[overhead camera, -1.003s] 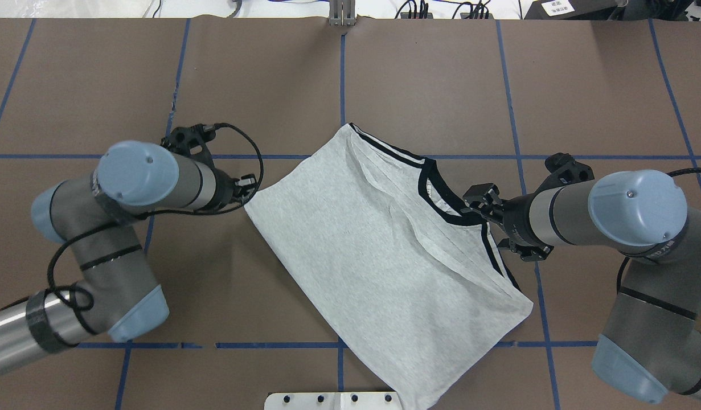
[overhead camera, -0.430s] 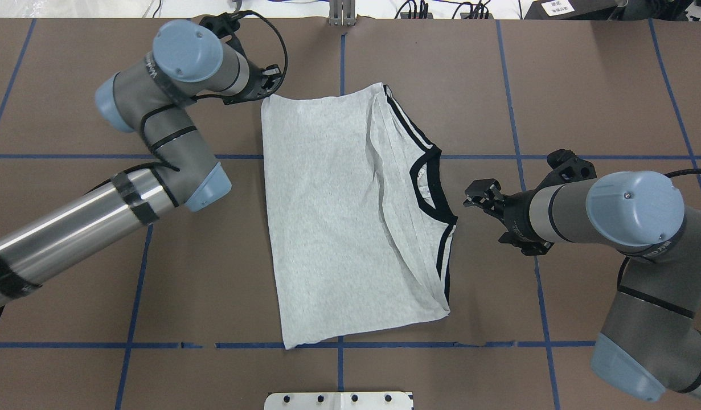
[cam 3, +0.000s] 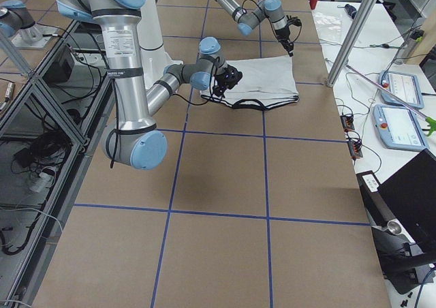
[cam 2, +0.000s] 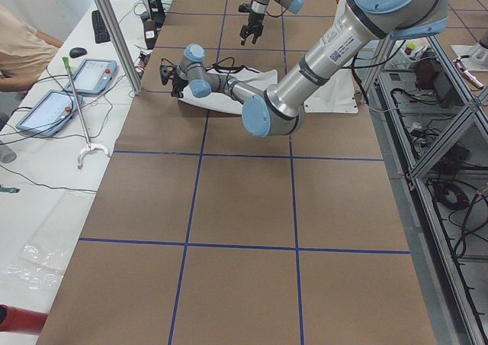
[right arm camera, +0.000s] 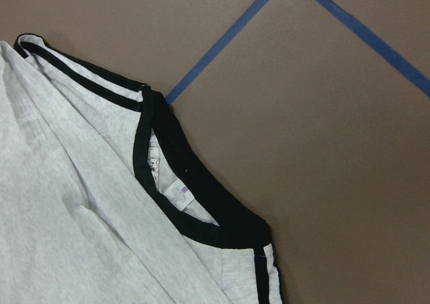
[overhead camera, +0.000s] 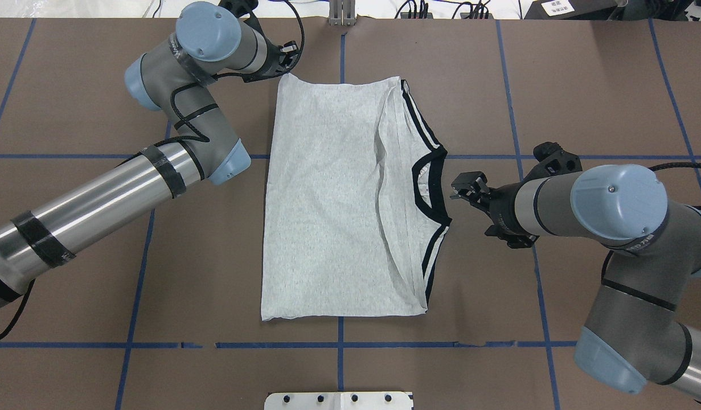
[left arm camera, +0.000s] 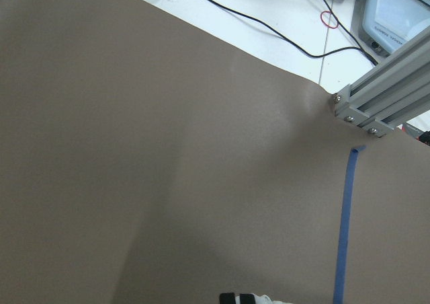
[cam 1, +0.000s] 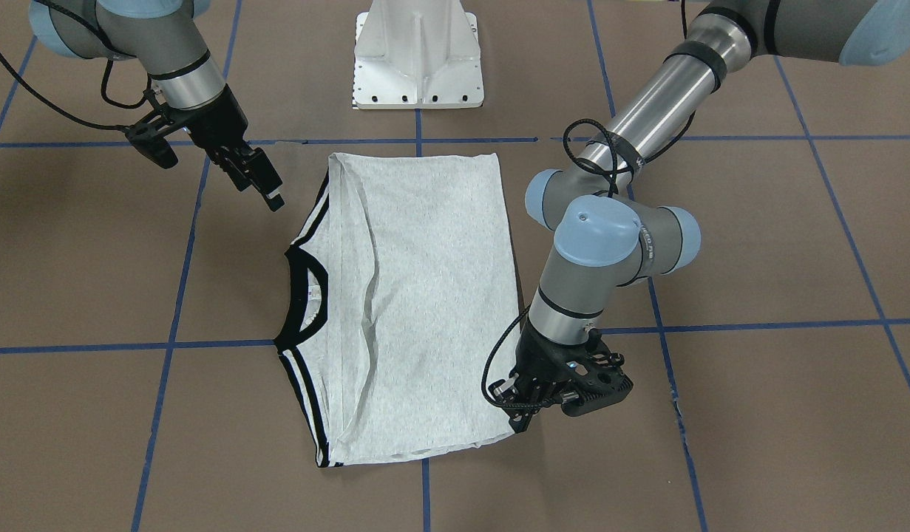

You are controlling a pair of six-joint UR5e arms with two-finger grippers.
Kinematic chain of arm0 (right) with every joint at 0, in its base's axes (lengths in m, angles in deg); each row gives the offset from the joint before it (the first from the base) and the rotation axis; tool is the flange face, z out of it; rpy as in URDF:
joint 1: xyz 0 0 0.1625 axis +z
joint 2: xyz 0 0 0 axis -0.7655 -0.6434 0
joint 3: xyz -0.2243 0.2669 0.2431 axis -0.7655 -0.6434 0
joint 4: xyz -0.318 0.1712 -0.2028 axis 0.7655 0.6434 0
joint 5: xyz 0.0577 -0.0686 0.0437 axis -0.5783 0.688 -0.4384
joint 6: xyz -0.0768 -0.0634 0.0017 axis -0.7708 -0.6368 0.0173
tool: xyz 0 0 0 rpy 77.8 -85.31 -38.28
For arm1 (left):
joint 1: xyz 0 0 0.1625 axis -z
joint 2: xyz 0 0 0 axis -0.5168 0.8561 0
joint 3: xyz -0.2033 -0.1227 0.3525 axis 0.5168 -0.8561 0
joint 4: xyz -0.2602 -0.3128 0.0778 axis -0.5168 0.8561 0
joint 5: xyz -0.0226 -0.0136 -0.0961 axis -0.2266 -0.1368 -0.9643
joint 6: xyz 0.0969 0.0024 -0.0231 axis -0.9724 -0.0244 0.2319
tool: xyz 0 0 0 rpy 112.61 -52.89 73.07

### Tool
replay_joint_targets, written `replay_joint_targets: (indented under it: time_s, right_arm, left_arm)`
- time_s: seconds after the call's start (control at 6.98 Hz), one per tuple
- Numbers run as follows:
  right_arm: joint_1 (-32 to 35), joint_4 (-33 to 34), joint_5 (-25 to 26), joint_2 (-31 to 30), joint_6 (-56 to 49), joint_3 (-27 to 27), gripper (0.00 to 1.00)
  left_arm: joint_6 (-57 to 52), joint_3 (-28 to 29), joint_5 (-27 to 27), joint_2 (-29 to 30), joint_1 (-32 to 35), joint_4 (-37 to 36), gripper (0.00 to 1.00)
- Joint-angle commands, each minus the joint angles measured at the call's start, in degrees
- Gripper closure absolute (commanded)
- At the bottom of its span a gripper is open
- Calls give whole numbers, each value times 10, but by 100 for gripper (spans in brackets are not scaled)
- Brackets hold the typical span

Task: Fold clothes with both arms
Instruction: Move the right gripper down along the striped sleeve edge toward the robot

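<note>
The grey T-shirt (overhead camera: pixel 327 199) lies flat on the brown table as a folded rectangle, its black collar (overhead camera: pixel 433 185) and striped shoulders toward my right; no print shows. It also shows in the front view (cam 1: pixel 418 295) and the right wrist view (right arm camera: pixel 67 216). My left gripper (overhead camera: pixel 286 61) is at the shirt's far left corner, a little above the table (cam 1: pixel 517 421), shut on that corner. My right gripper (overhead camera: pixel 458 189) is open and empty, just right of the collar and apart from it (cam 1: pixel 270 193).
The white pedestal (cam 1: pixel 418 59) stands at the table's near edge (overhead camera: pixel 339 400). A metal post (overhead camera: pixel 341 14) and cables sit at the far edge. Blue tape lines (overhead camera: pixel 339 345) cross the brown table. Operator desks with tablets (cam 2: pixel 53 108) lie beyond the far edge.
My left gripper has dragged the shirt's corner far and to the right, turning the shirt square to the table. My right gripper stayed open and shifted slightly left.
</note>
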Motion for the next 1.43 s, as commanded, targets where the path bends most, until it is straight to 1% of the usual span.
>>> replay_joint_targets:
  time_s: [0.0, 0.14, 0.29, 0.43, 0.57, 0.72, 0.86, 1.15, 1.29]
  right_arm:
    - [-25, 1, 16, 38, 2, -19, 0]
    - [-60, 35, 37, 57, -9, -28, 0]
    - [-86, 134, 38, 112, -82, -29, 0]
    - [-110, 226, 44, 150, -165, -34, 0]
    - [-127, 245, 56, 164, -254, -52, 0]
    - [-133, 245, 57, 165, -333, -69, 0]
    - [-137, 251, 56, 161, -370, -73, 0]
    - [-138, 262, 55, 164, -410, -80, 0]
    - [-138, 284, 55, 162, -439, -85, 0]
  left_arm:
    - [2, -49, -5, -15, 0, 10, 27]
    - [2, -134, -6, -68, -3, 9, 27]
    - [2, -183, -27, -101, -4, 8, 27]
    - [2, -188, -64, -114, -3, 10, 27]
    - [3, -189, -67, -114, -3, 10, 28]
    - [3, -190, -67, -114, -3, 10, 28]
    - [3, -190, -67, -115, -3, 10, 28]
    - [4, -190, -67, -115, -3, 10, 28]
    - [4, -190, -67, -115, -3, 10, 28]
